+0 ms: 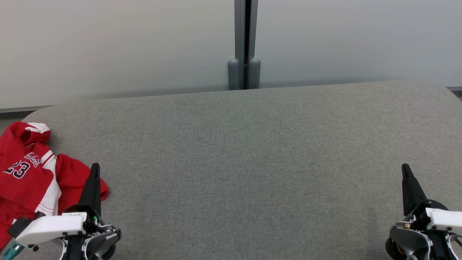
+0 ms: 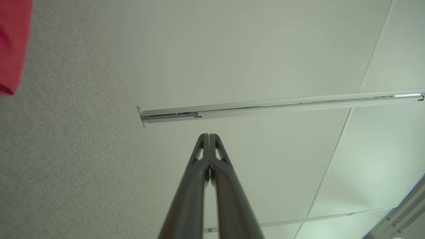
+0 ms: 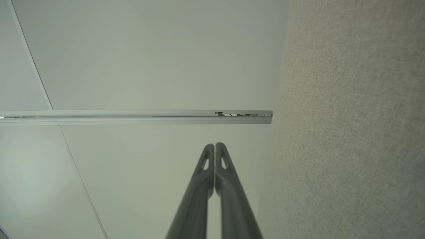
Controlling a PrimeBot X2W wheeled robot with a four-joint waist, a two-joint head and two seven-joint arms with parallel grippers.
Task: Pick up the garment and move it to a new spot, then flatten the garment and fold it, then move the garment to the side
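Grey surface (image 1: 252,144) open centre, right; garment (image 1: 25,187) crowds left corner, extent unclear.

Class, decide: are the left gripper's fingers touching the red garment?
Apart. The left wrist view shows the shut left gripper clear, with grey surface between it and the garment.

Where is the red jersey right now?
In the head view the red jersey lies crumpled at the left edge of the grey table, beside the shut left gripper.
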